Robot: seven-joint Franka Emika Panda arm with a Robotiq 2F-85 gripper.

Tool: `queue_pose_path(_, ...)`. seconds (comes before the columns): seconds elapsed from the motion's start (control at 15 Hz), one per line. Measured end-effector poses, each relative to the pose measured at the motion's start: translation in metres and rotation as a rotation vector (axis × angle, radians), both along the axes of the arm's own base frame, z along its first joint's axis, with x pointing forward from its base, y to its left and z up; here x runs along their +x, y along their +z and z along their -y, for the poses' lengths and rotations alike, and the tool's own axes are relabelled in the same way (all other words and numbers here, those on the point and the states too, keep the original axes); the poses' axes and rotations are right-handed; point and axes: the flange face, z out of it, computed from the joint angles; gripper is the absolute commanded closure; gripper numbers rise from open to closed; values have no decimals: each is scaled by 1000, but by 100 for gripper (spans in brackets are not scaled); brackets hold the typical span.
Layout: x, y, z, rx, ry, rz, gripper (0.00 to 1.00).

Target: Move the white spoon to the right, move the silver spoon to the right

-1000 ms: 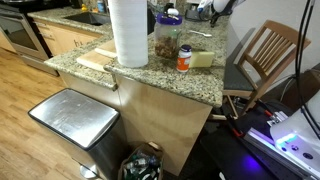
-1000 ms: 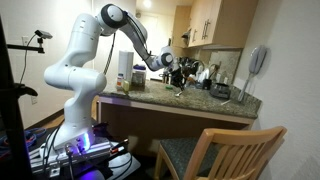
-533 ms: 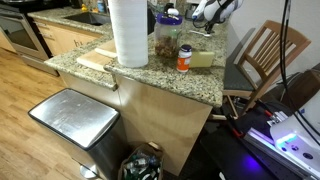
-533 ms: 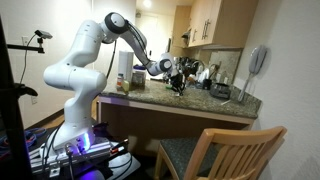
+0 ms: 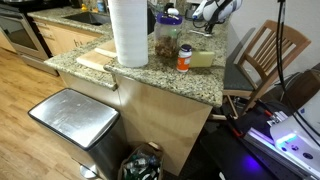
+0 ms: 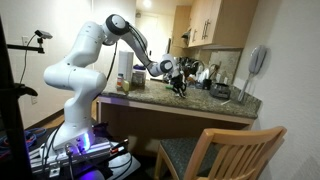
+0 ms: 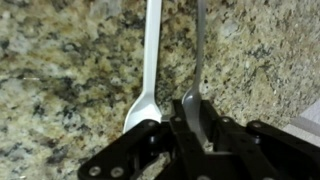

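Note:
In the wrist view the white spoon (image 7: 150,70) and the silver spoon (image 7: 199,45) lie side by side on the speckled granite counter (image 7: 70,70), handles pointing away from me. The white spoon is on the left, its bowl just beside my left finger. My gripper (image 7: 195,125) comes in from the bottom edge, and the silver spoon's bowl sits between the two fingers, which are opening. In both exterior views the gripper (image 5: 205,15) (image 6: 178,83) is low over the counter's far part; a spoon can be made out by it in the first.
On the counter stand a paper towel roll (image 5: 128,30), a jar (image 5: 167,38), a small orange bottle (image 5: 184,57), a cutting board (image 5: 95,60) and a pale sponge (image 5: 203,58). A wooden chair (image 5: 265,55) and a steel bin (image 5: 75,118) stand beside it.
The arm has come down toward the counter over the last second. In the last half second it has barely moved.

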Motion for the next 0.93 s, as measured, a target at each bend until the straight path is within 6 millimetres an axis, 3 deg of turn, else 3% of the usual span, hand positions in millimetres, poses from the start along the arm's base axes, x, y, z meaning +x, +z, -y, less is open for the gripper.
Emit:
queue_pose_path(0.4,3,11,4,27,-19,28,2)
queue_pose_path(0.6,-2,30,4,88,2,40,0)
queue_pose_path(0.93,-35,94,32,203,14,126,0)
